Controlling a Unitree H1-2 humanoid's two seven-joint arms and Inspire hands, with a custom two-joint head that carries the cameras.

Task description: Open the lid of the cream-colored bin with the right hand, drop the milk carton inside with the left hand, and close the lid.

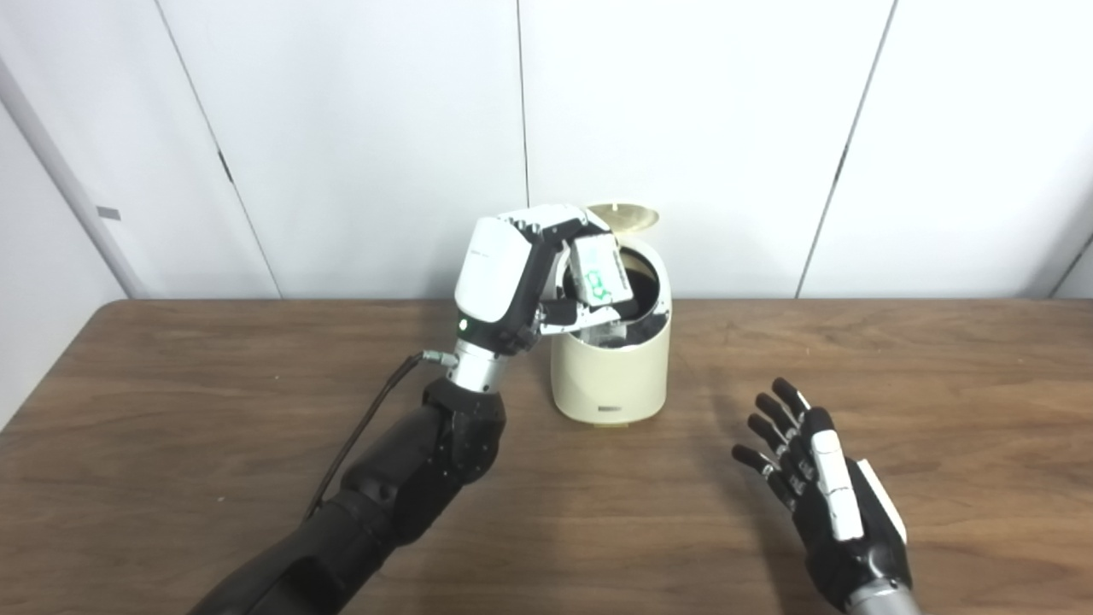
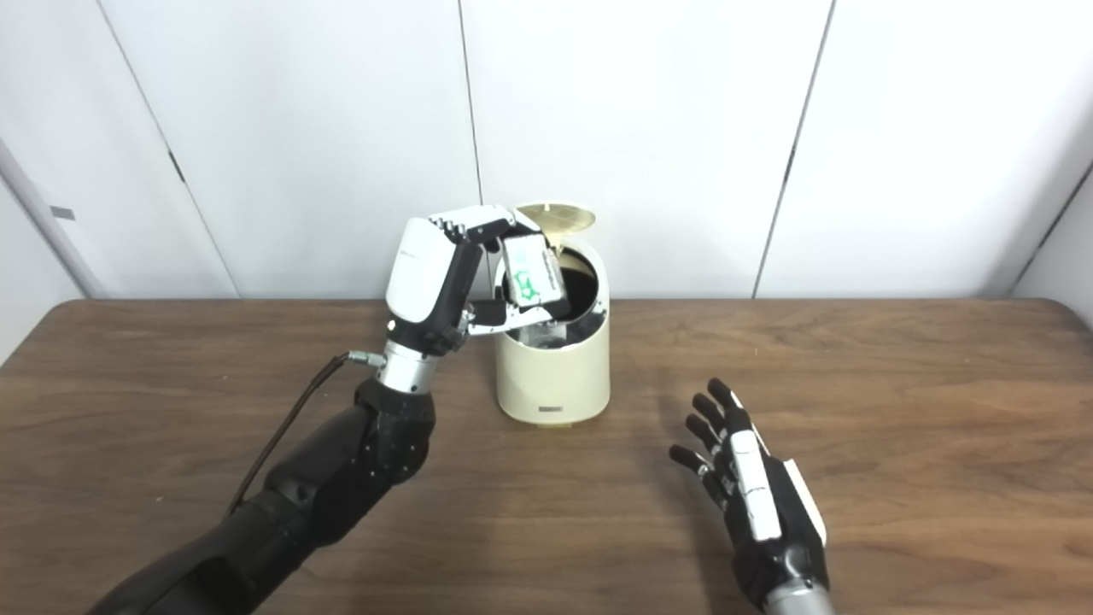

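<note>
Left eye view: left robot hand point(image 1: 521, 273) holds milk carton point(image 1: 600, 275) over bin point(image 1: 610, 367).

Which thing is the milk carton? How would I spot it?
Find the cream-colored bin standing mid-table with its round lid flipped up at the back. The left hand hovers over its open top, holding a small box: the milk carton. It is white with green markings, the only printed thing there.

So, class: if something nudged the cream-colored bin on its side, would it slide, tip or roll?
The cream-colored bin stands upright on a flat base on the table, so it would probably slide first. It looks small and plastic, likely light. Its lid is raised, so a high push might tip it, and its rounded body could then roll.
</note>
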